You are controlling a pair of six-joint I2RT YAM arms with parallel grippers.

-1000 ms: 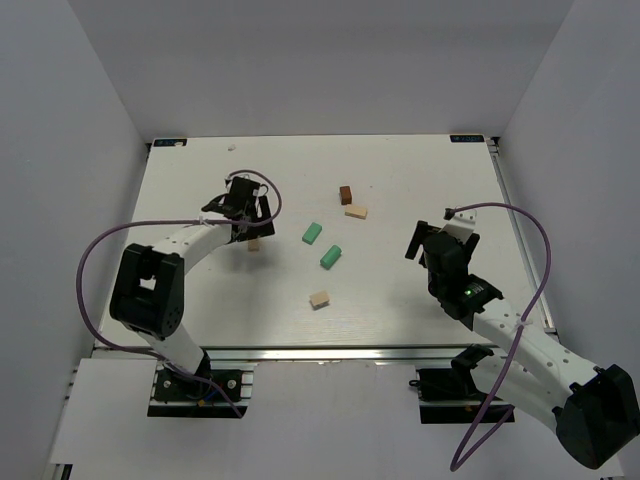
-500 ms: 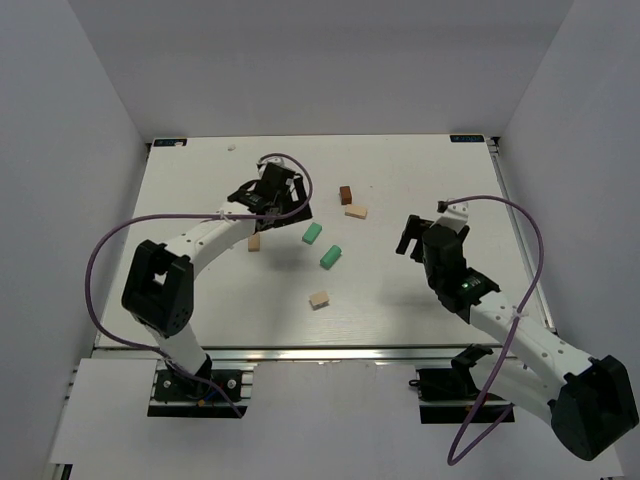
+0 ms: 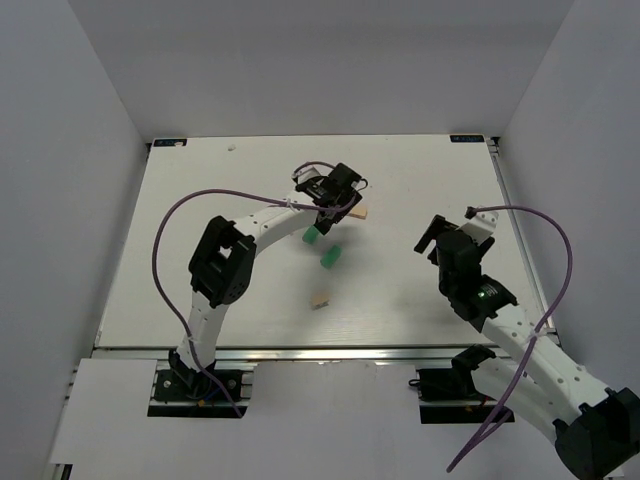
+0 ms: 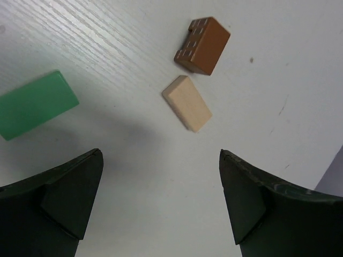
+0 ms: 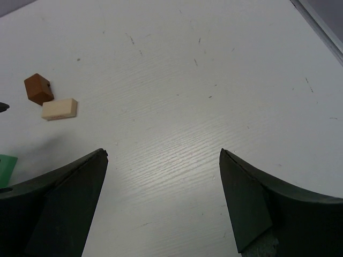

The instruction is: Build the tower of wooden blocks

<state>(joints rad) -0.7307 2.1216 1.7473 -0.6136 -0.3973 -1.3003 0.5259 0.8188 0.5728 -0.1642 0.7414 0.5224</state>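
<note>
Looking for the tower: is it up?

No. Nothing is stacked. Each piece lies flat and single on the table (image 3: 420, 170), around its middle.

Which pieces?

Farthest back is the brown cube (image 4: 202, 45), with a tan block (image 4: 187, 103) just beside it on the near side; whether they touch I cannot tell. Nearer and to the left lies a green block (image 4: 35, 105). A second green block (image 3: 330, 256) is near that one, closer to the arms. A last tan block (image 3: 319, 299) lies nearest the front edge, apart from the rest.

That makes five.

Five is what I can see. The left arm (image 3: 260, 222) crosses the table, and what lies beneath it is hidden.

Where is the left hand?

The left hand (image 4: 159, 155) hangs above the table by the brown cube and tan block, touching neither. From the top view it covers the cube. Its jaws are spread wide with nothing between them.

And the right?

The right hand (image 5: 162, 155) hovers over bare table on the right side, well apart from all the pieces but turned toward them. The cube, the tan block and a corner of green show at the left of its own view. It too is released, jaws wide, gripping nothing.
</note>
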